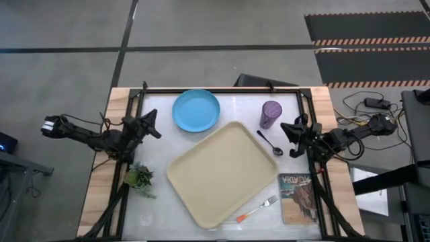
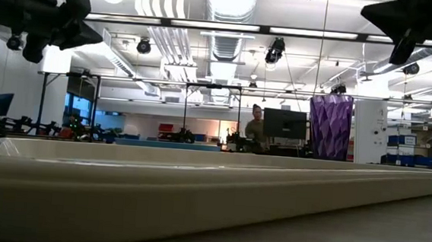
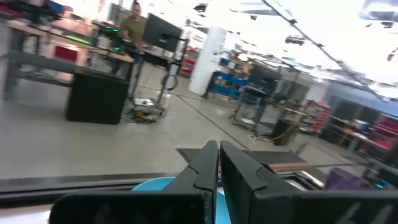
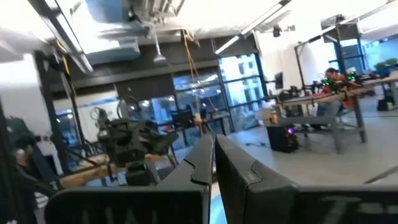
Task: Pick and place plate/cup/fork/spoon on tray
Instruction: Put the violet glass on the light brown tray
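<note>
The beige tray (image 1: 218, 171) lies slantwise in the table's middle; its rim fills the low view (image 2: 196, 188). The light-blue plate (image 1: 196, 110) lies at the far side, left of centre, and its edge shows in the left wrist view (image 3: 155, 183). The purple cup (image 1: 271, 113) stands upright at the far right, also in the low view (image 2: 330, 127). The dark spoon (image 1: 269, 142) lies right of the tray. The orange-handled fork (image 1: 257, 208) lies by the tray's near right corner. My left gripper (image 1: 154, 124) is shut and empty, left of the plate. My right gripper (image 1: 287, 138) is shut and empty, right of the spoon.
A printed book (image 1: 296, 197) lies at the near right, beside the fork. A small green plant (image 1: 139, 178) lies at the near left. A dark frame (image 1: 222, 89) runs along the table's far edge. A person (image 2: 256, 128) sits in the room beyond the table.
</note>
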Motion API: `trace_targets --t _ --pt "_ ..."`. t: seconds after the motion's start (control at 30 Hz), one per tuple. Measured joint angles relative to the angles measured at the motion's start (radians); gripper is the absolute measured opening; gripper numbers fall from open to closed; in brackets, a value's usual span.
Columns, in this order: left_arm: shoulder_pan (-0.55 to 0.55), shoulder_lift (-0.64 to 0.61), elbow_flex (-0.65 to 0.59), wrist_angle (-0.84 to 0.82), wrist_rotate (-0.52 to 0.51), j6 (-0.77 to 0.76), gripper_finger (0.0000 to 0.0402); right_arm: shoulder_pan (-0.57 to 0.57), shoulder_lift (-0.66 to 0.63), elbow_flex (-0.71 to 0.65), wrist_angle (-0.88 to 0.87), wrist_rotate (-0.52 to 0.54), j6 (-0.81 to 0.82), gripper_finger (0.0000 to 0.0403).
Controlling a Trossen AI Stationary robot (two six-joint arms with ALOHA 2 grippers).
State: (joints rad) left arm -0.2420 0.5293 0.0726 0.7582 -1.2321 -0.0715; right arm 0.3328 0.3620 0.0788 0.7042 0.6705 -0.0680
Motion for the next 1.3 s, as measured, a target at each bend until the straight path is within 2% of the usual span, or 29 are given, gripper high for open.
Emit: trace_targets --t 0.13,0.27,0.4,0.5,0.6,0.87,1.17,1.3 --pt "0.000 -0.001 -0.007 -0.002 0.021 -0.001 0.0000 0.000 0.047 0.116 -0.167 0.053 0.012 0.0009" --pt "0.000 0.000 -0.010 -0.002 0.023 -0.001 0.0000 0.000 0.088 0.261 -0.443 0.173 0.085 0.0009" --pt "0.000 -0.003 -0.008 -0.002 0.024 0.000 0.0000 -0.003 0.117 0.419 -0.819 0.265 0.263 0.0009" --pt "0.000 -0.009 -0.008 0.000 0.024 0.000 0.0000 -0.024 0.141 0.535 -1.094 0.273 0.448 0.0009" --pt "0.000 -0.009 -0.009 0.001 0.024 0.000 0.0000 -0.052 0.176 0.622 -1.276 0.273 0.588 0.0009" --pt "0.000 -0.019 -0.008 0.003 0.025 0.000 0.0000 -0.121 0.293 0.716 -1.317 0.229 0.645 0.0009" --pt "0.000 -0.045 -0.008 0.005 0.025 0.006 0.0000 -0.222 0.475 0.780 -1.273 0.095 0.674 0.0009" --pt "0.000 -0.055 -0.008 0.005 0.025 0.008 0.0000 -0.286 0.590 0.843 -1.291 -0.018 0.672 0.0009"
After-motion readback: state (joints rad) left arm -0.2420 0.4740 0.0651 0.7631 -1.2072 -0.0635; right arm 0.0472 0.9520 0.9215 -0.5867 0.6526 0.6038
